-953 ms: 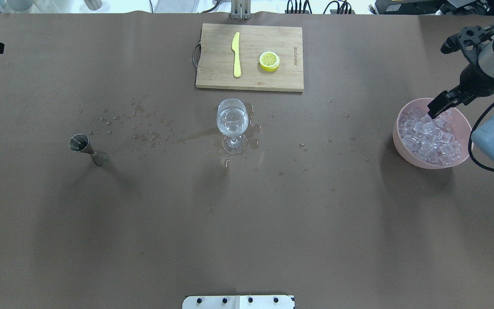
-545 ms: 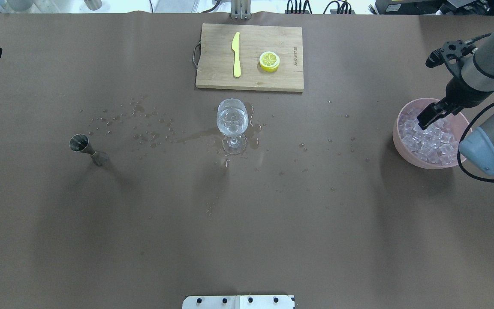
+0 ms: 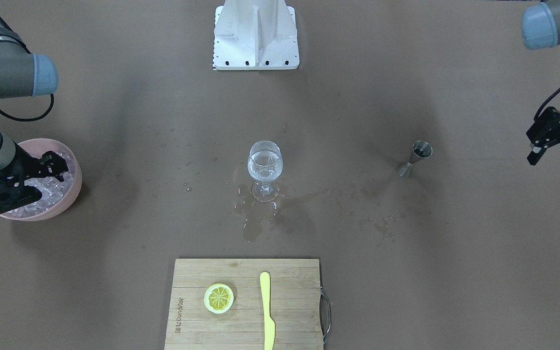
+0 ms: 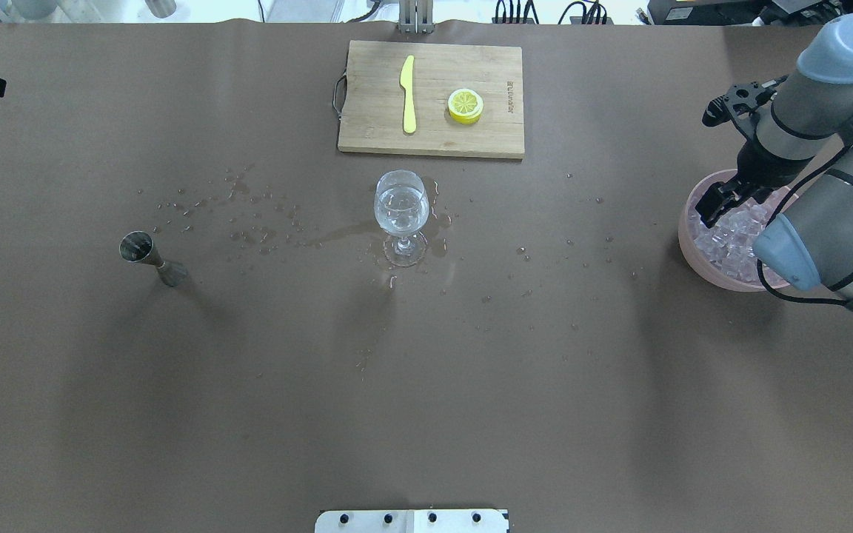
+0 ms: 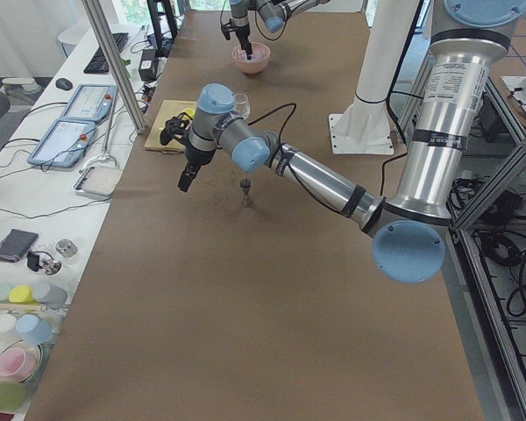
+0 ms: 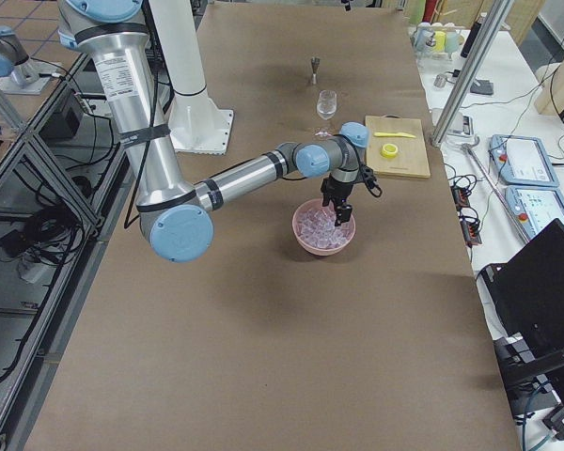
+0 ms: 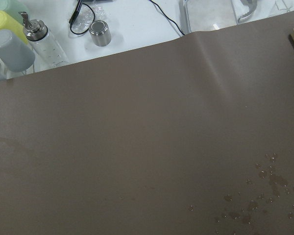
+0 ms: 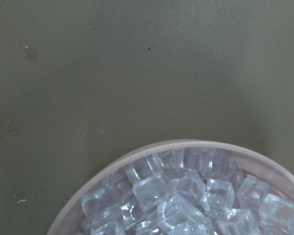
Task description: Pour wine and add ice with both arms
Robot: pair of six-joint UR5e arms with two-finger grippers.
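The wine glass point(image 4: 400, 211) stands mid-table with clear wine in its bowl; it also shows in the front view point(image 3: 264, 165). The ice point(image 4: 730, 237) fills a pink bowl point(image 4: 686, 240) at the right; the right wrist view shows the cubes point(image 8: 186, 200) close below. My right gripper point(image 4: 709, 209) hangs over the bowl's left part, just above the ice; its jaws look open and empty. My left gripper point(image 3: 559, 163) is open and empty, raised at the table's far left edge, well away from the steel jigger point(image 4: 146, 255).
A wooden cutting board point(image 4: 367, 111) with a yellow knife point(image 4: 408, 92) and a lemon slice point(image 4: 465, 105) lies behind the glass. Spilled drops and a wet streak point(image 4: 263, 222) run between jigger and glass. The white base block point(image 4: 412, 520) sits at the near edge.
My right arm has lowered its gripper a little, staying over the bowl. The left gripper, glass and jigger have not moved.
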